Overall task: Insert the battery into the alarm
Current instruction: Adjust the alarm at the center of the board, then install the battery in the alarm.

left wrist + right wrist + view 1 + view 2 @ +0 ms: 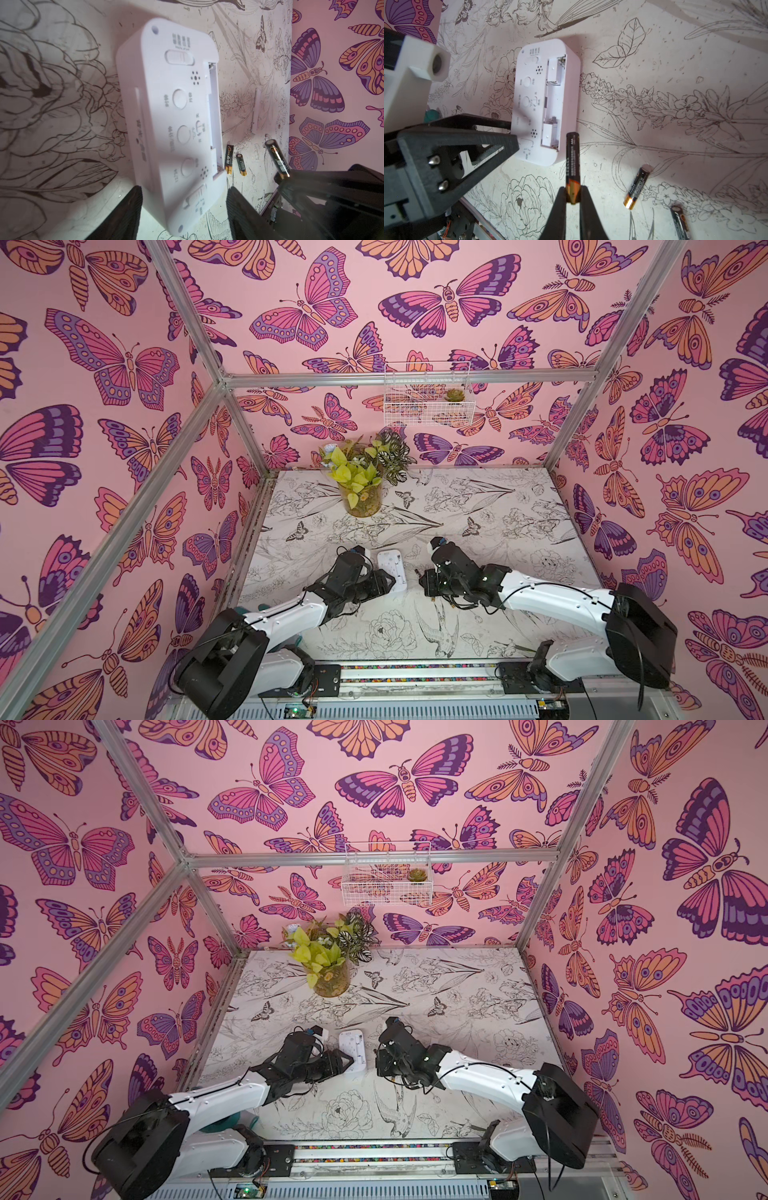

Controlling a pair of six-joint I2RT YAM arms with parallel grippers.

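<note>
On the flower-printed tabletop, the alarm lies back up between the left gripper's spread jaws, contact unclear. Only the wrist views make plain the right gripper pinching a battery near the open slot.

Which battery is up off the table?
The black-and-gold AAA battery pinched in the right hand; the other two batteries lie loose on the flower-printed table.

Potted plant: upright at the counter's far edge. Wire basket: mounted on the butterfly-patterned wall, holding a small succulent.
</note>
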